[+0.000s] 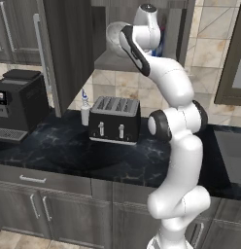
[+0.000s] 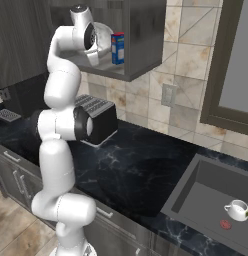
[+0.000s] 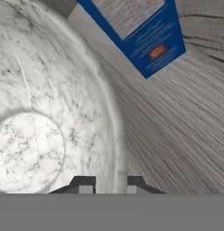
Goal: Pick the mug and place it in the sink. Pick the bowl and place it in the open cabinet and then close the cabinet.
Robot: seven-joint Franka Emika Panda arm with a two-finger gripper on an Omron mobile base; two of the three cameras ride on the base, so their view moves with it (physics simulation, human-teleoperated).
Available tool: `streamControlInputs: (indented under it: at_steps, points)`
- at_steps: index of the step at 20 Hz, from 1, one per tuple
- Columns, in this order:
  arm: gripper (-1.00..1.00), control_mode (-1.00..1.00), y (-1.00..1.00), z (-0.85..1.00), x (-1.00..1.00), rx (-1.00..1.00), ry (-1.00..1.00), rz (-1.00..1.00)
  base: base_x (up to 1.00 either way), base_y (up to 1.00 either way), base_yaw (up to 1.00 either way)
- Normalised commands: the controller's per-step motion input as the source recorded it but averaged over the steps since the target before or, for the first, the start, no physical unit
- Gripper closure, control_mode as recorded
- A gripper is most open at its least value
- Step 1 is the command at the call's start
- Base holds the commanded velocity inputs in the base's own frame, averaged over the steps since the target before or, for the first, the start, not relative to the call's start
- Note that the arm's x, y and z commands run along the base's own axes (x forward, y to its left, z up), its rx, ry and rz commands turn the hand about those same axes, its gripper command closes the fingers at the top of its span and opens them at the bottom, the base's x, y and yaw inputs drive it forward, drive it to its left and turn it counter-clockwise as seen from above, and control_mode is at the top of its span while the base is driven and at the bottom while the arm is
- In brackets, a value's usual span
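Whitish bowl [image 3: 46, 117], grey-speckled inside, at the hand view's left — a blue box [image 3: 145, 31] with an orange mark at top. Black toaster [image 1: 115, 119], dark marbled counter [image 1: 64, 151], grey-brown wood-grain cabinet [image 1: 69, 44] — white mug [image 2: 237, 209] in the dark grey sink [image 2: 206, 192].

No wording can be read anywhere. The blue box [image 3: 145, 36] in the cabinet carries lines of print and a small orange mark, all too blurred to make out.

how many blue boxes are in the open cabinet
1. The blue box stands on the cabinet shelf beside the bowl; the arm blocks part of the shelf, so another could be hidden.
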Motion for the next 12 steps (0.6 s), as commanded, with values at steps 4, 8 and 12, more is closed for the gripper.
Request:
streamControlInputs:
  at_steps: [4,8,12]
  points:
    - [-1.00,-1.00,0.24,0.00,0.13,-0.06,0.00,0.00,0.00,0.00,0.00]
    - [-1.00,-1.00,0.12,0.01,0.08,-0.05,0.00,0.00,0.00,0.00,0.00]
    - [-1.00,-1.00,0.00,0.02,0.00,0.00,-0.01,0.00,0.00,0.00,0.00]
